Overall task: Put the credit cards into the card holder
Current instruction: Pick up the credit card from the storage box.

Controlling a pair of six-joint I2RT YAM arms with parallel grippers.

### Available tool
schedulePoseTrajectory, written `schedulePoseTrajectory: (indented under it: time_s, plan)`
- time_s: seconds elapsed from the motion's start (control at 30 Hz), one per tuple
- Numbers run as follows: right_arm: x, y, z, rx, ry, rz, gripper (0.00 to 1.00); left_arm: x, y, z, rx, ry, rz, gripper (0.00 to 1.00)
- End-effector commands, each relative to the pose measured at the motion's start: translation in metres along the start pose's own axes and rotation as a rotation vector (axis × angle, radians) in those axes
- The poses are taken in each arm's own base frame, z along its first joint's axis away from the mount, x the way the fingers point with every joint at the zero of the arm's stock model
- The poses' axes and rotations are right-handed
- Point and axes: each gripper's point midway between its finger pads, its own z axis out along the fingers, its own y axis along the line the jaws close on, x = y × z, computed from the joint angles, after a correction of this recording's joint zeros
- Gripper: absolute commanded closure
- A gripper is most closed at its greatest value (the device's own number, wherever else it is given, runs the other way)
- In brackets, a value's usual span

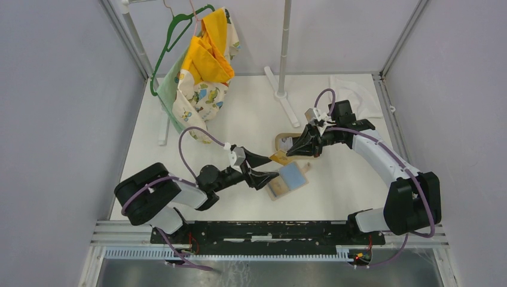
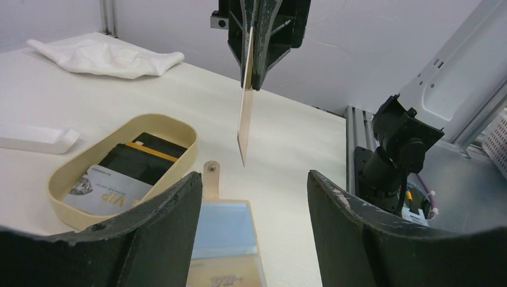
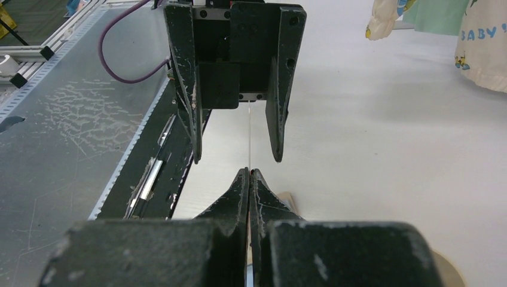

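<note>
— Right gripper (image 2: 256, 81)?
— Pressed together on a gold card (image 2: 245, 119), which is held over the table's middle, long axis roughly level, lower edge in free air.
— Left gripper (image 2: 254, 179)?
— Spread wide, raised, facing the card from the near-left side. The holder (image 2: 224, 230) lies open beneath it toward the near edge, its tab just beside the tray (image 2: 190, 149).

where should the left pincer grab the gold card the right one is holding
Take the gold card by its free end, which sticks out from the right pincer's tips toward the left one. It is edge-on to the open left pincer, so come in level along that edge, with one finger on each flat face.
</note>
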Motion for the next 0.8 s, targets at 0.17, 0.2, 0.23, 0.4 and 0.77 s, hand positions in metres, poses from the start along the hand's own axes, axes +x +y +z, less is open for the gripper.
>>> schedulePoseTrajectory:
  time_s: [0.17, 0.2, 0.23, 0.4, 0.77]
  plan:
    - [-0.006, -0.001, 0.006, -0.03, -0.008, -0.005, 1.0, -0.044, -0.009, 0.04, 0.104, -0.178, -0.048, 0.45]
    - [-0.005, -0.001, 0.006, -0.03, -0.008, -0.003, 1.0, -0.044, -0.01, 0.043, 0.114, -0.183, -0.053, 0.5]
    - [-0.006, -0.001, 0.006, -0.029, -0.006, -0.007, 1.0, -0.044, -0.012, 0.045, 0.128, -0.183, -0.055, 0.59]
    - [-0.005, -0.006, 0.004, 0.007, 0.033, -0.03, 1.0, -0.036, -0.014, 0.047, 0.153, -0.157, -0.076, 0.98]
    - [0.0, -0.018, -0.014, 0.167, 0.249, -0.243, 0.2, 0.053, 0.004, 0.022, 0.124, 0.444, -0.182, 0.98]
